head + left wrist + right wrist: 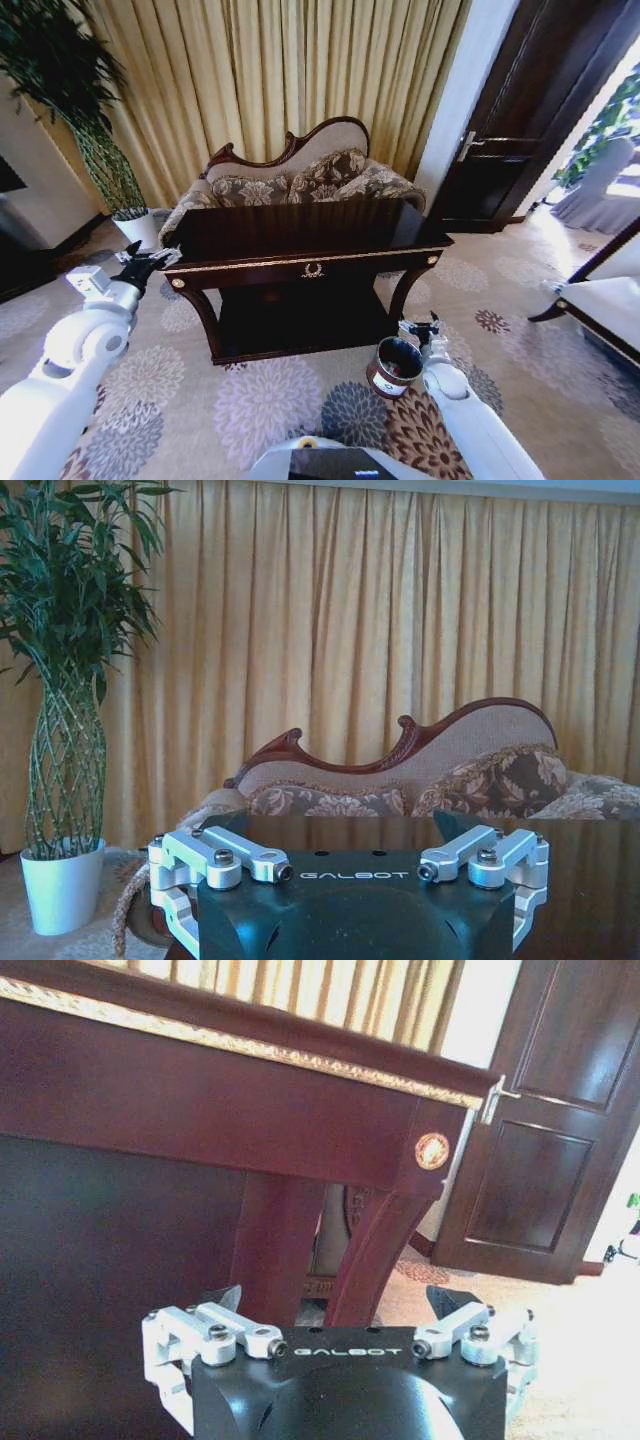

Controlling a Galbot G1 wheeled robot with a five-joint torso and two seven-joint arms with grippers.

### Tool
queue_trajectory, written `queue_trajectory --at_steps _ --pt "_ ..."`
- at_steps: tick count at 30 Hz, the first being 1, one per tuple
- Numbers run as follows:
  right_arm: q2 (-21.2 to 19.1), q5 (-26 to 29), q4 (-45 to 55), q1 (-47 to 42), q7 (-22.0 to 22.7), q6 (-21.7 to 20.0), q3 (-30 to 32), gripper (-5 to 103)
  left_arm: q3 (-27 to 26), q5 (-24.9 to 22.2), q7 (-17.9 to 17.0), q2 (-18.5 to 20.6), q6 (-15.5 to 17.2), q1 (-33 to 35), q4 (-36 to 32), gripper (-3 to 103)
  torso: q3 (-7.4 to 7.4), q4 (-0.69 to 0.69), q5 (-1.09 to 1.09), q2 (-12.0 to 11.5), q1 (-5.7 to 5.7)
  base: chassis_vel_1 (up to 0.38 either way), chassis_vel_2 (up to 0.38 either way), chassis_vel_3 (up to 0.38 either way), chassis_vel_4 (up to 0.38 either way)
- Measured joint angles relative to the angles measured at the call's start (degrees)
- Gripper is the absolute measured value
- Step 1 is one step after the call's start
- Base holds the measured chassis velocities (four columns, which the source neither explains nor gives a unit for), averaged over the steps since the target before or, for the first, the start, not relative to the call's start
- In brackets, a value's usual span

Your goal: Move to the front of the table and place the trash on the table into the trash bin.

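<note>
Already parked facing the long dark-brown glossy wooden table (300, 235) with the gold emblem on its drawer front; patterned sofa (300, 178) sits just behind it. My left tool (140, 262) hangs at the table's left end, near top height; in its wrist view the fingers (455, 827) stand spread with nothing between them. My right tool (425, 330) is low, just beside the small round dark-brown trash bin (394, 366) on the floral carpet (260, 395), by the table's right front leg (375, 1255); its jaws are likewise apart and empty. I cannot make out any trash on the tabletop; the gloss and reflections may hide small scraps, and I cannot tell what lies inside the bin's dark interior.

Risks as I judge them: reaching blind over a reflective top and clipping the table edge with the left tool; right arm nudging or tipping the light bin, being so close; white plant pot (140, 228) stands near the left arm's swing.
</note>
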Motion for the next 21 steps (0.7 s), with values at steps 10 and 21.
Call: queue_trajectory --at_steps 10,21 --pt "0.02 0.01 1.15 -0.89 0.22 -0.41 0.16 100 -0.01 0.21 0.71 -0.29 -0.52 0.09 0.25 100 -0.02 0.01 0.0 0.03 -0.05 0.182 -0.187 -0.185 0.181" --pt "-0.02 0.36 1.79 -1.58 0.11 -0.95 0.87 100 0.35 0.57 1.2 -0.77 -0.94 0.19 0.29 100 0.0 0.0 0.0 0.01 -0.01 0.135 -0.153 -0.123 0.153"
